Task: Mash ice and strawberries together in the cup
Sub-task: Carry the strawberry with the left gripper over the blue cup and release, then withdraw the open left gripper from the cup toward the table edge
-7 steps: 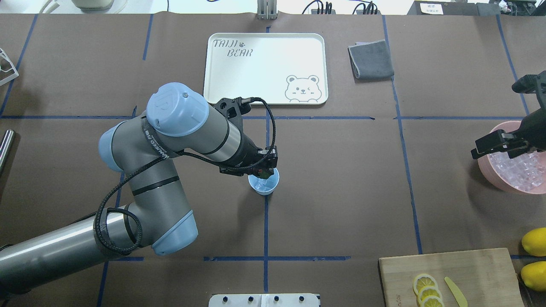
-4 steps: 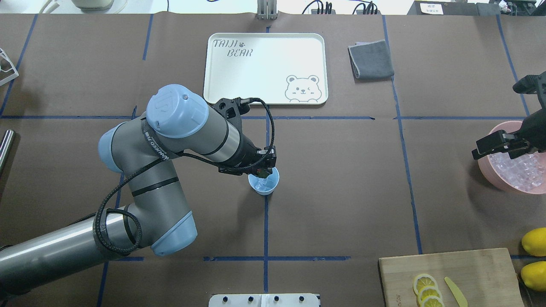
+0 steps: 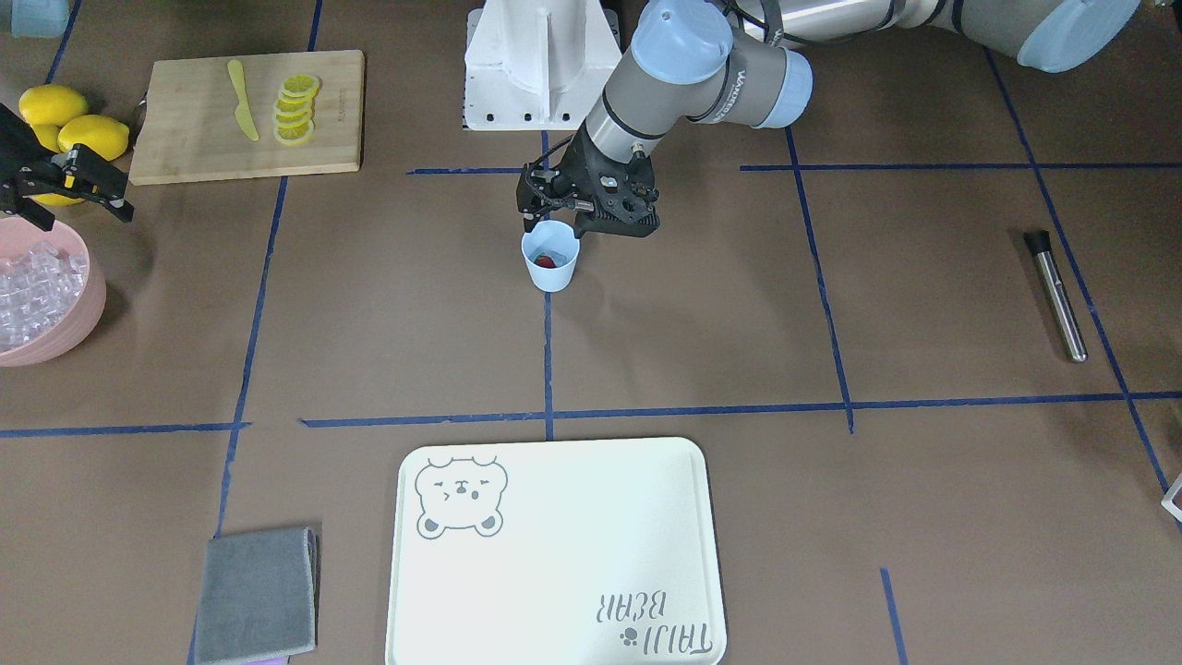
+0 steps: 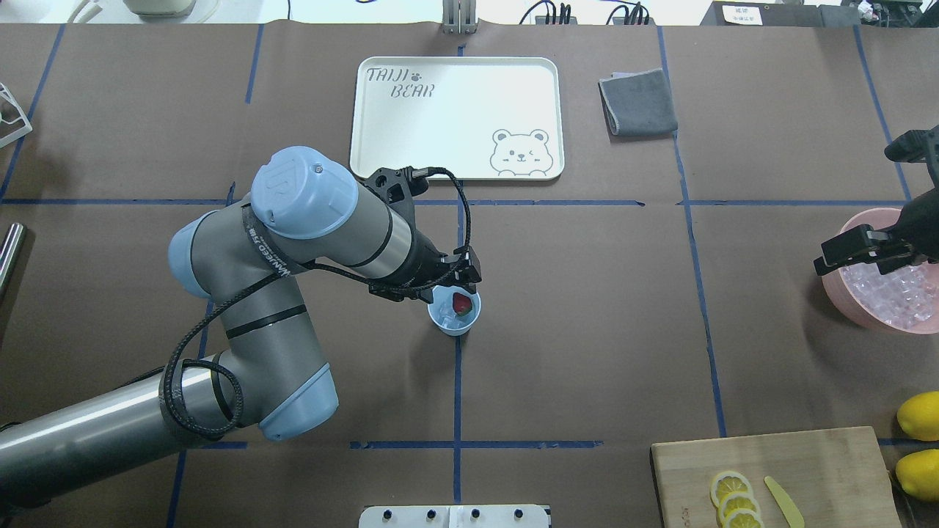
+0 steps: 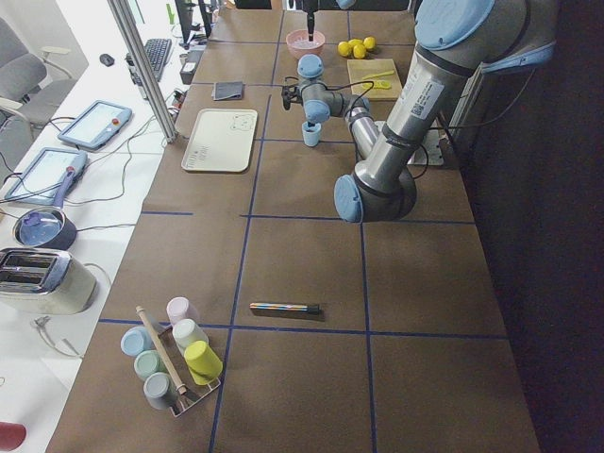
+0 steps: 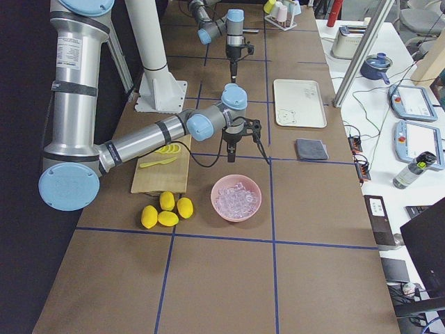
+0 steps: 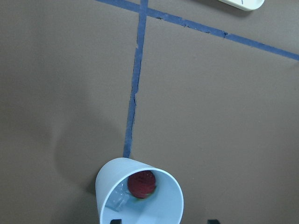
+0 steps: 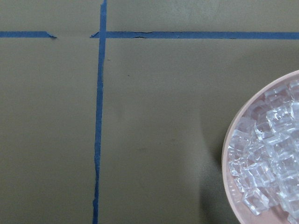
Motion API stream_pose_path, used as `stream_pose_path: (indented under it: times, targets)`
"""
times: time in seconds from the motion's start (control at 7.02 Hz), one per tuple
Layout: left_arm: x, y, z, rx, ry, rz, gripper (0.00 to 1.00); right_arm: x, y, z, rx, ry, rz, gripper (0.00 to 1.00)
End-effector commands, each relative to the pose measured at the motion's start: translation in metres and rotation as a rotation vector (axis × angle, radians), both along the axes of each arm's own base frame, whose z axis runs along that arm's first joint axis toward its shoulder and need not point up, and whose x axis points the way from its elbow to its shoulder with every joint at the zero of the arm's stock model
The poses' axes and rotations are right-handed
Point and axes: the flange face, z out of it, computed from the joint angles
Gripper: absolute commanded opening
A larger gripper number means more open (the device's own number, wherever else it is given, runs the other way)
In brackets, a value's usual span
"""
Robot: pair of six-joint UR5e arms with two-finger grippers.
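Note:
The light-blue cup (image 4: 455,317) (image 3: 551,268) stands at the table's middle on a blue tape line. Inside it lies a red strawberry (image 4: 461,303) (image 7: 141,183) beside a few pieces of ice (image 7: 117,200). My left gripper (image 4: 452,284) (image 3: 552,220) hangs just above the cup's rim. It is open, with both fingertips (image 7: 115,220) apart at the bottom edge of the left wrist view and nothing between them. My right gripper (image 4: 827,259) hovers open and empty at the rim of the pink bowl (image 4: 836,287), which holds a heap of ice (image 4: 891,290) (image 8: 266,158).
A metal rod (image 3: 1057,296) lies on the robot's left side. Farther out are a white bear tray (image 4: 455,169) and a grey cloth (image 4: 637,103). A cutting board (image 4: 807,462) with lemon slices and a yellow knife, plus whole lemons (image 4: 919,414), sit near the right.
The left gripper has opened over the cup's mouth, and the strawberry now shows lying inside. The right gripper has stayed in place over the bowl.

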Motion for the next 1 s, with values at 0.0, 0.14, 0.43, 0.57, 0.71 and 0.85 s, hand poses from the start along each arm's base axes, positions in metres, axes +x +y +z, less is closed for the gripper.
stream_pose_path:
  times: [0.0, 0.14, 0.43, 0.57, 0.71, 0.85]
  targets:
    - [-0.041, -0.005, 0.036, 0.022, -0.024, -0.015, 0.72, 0.004, -0.002, 0.003, -0.003, 0.003, 0.007, 0.99]
    - [-0.079, -0.002, 0.067, 0.1, -0.051, -0.001, 0.72, 0.008, 0.0, 0.007, 0.001, 0.008, 0.003, 0.99]
    - [-0.152, -0.014, 0.154, 0.188, -0.158, 0.033, 0.72, 0.027, -0.007, 0.023, 0.025, 0.027, -0.003, 0.99]
    - [-0.208, -0.015, 0.209, 0.239, -0.215, 0.082, 0.72, 0.041, -0.008, 0.034, 0.035, 0.036, -0.007, 0.99]
    - [-0.262, -0.011, 0.268, 0.291, -0.294, 0.119, 0.72, 0.06, -0.012, 0.046, 0.056, 0.048, -0.005, 0.99]
    - [-0.304, -0.004, 0.318, 0.35, -0.367, 0.175, 0.72, 0.069, -0.015, 0.054, 0.065, 0.052, -0.007, 0.99]
